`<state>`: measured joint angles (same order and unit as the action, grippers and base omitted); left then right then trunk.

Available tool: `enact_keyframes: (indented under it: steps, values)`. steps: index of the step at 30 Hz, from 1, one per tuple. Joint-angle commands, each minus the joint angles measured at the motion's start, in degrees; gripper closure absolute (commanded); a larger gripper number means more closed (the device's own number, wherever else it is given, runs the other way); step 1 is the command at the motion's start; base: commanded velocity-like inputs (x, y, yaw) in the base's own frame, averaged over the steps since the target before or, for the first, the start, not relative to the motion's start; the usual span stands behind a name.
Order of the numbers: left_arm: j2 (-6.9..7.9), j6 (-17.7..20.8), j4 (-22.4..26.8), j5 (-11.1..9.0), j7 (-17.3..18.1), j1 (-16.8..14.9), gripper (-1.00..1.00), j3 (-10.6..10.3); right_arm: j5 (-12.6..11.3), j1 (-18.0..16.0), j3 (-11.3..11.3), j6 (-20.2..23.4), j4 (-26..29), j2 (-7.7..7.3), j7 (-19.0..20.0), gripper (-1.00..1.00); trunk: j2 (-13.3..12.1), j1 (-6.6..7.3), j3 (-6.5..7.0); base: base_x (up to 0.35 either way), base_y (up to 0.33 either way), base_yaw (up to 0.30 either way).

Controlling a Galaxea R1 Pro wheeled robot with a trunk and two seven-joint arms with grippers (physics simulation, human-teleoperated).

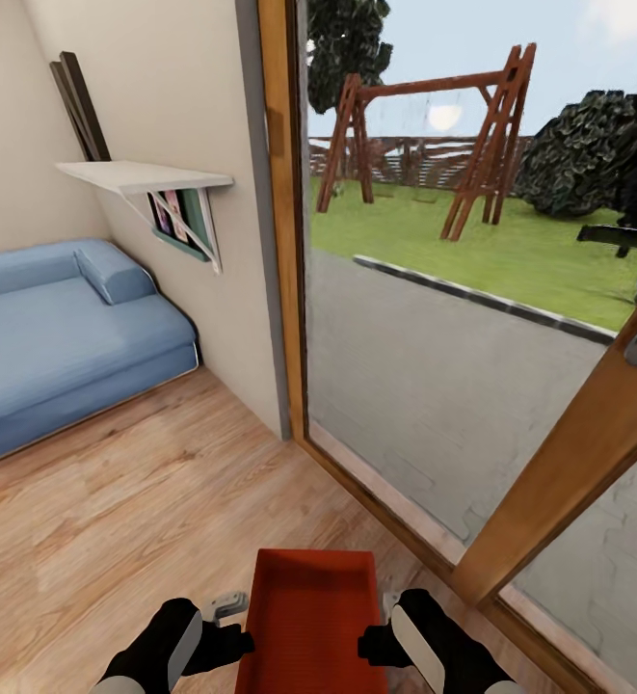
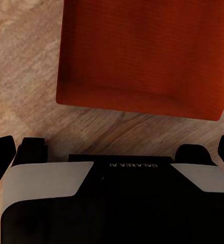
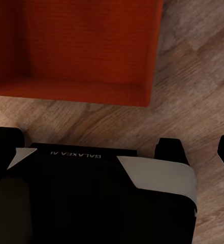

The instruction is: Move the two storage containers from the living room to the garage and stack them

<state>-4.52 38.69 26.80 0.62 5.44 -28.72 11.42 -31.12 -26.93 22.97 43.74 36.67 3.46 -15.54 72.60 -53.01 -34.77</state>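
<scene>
Red-orange and open on top, the thin-walled plastic bin [image 1: 310, 617] is low in front of the robot, over the light wood-plank floor [image 1: 135, 501]. The left gripper [image 1: 229, 644] and right gripper [image 1: 381, 644] press one on each side, likely to carry it level. Whether their jaws are spread, I cannot tell. A blue sofa [image 1: 63, 337] stands nearby.
</scene>
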Motion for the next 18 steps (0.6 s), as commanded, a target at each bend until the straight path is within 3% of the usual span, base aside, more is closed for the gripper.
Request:
enact_keyframes:
  steps: [1, 18]
  values:
    - [-0.05, 0.3, 0.1, 0.1, 0.2, 0.0, -1.00, 0.4, -0.6, 0.0, 0.2, 0.1, 0.1, -0.04, -0.5, -1.00, 0.4, -0.23, -0.24, 0.000, 0.000, 0.000]
    - [-0.05, 0.3, 0.1, 0.1, 0.2, 0.0, -1.00, 0.4, -0.6, -0.1, 0.2, 0.1, 0.1, -0.04, -0.5, -1.00, 7.3, -3.96, -3.29, 0.000, 0.000, 0.000]
